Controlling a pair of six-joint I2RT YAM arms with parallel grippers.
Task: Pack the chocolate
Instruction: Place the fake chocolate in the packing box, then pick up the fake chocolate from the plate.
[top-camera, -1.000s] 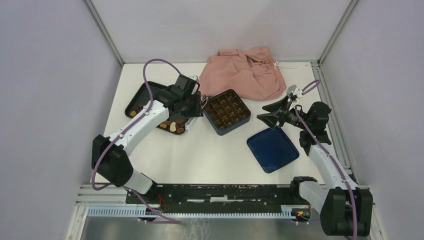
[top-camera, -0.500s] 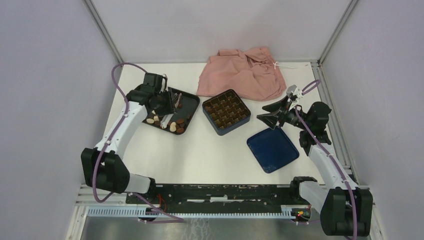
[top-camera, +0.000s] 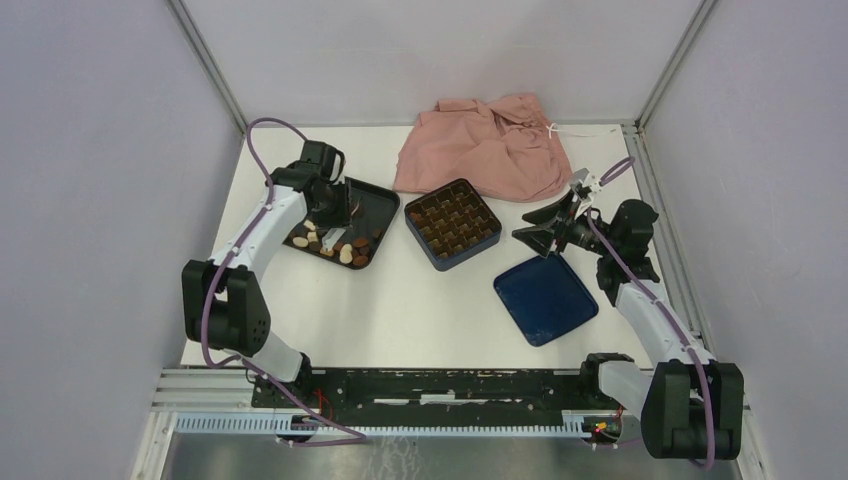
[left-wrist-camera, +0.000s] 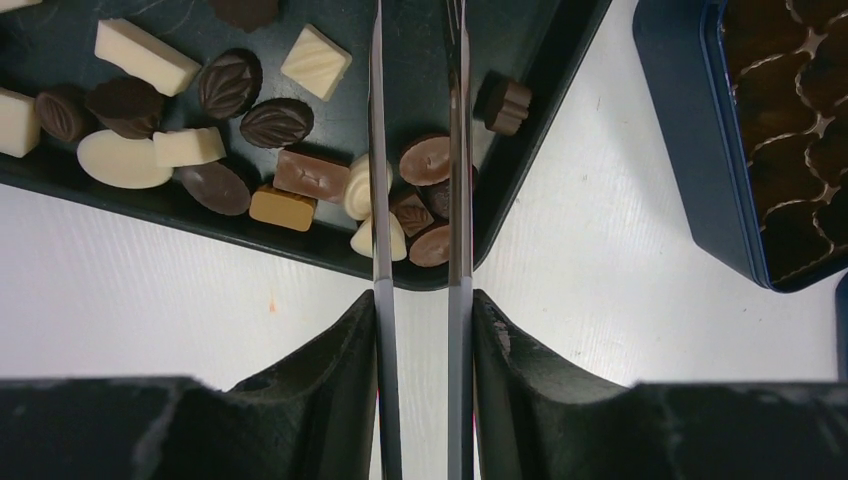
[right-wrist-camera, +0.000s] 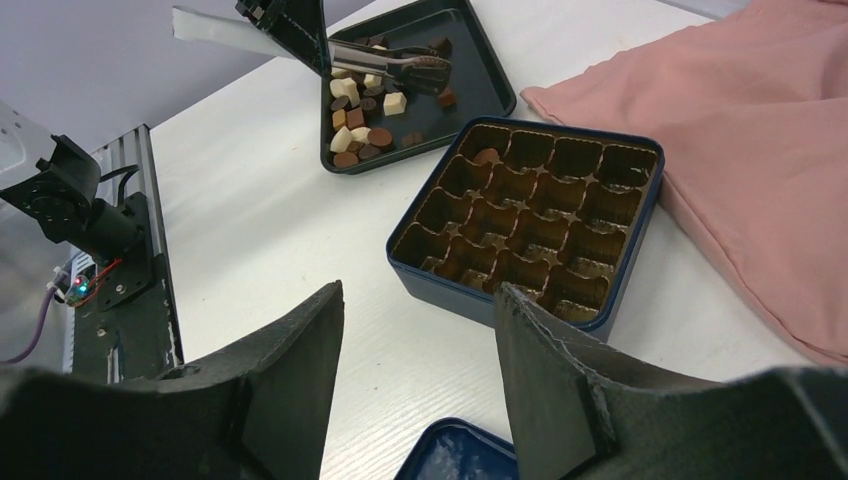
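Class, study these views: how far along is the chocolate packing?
Done: the lid lies off beside the blue box, and one chocolate sits in a cell. In hand: the left gripper hovers open over the pieces in the tray, apparently holding nothing; the right gripper hangs open. Left: nearly every cell is empty.

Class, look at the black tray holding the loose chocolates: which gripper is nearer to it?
Left. The left gripper hangs directly over the black tray; the right gripper is past the blue box, near the blue lid.
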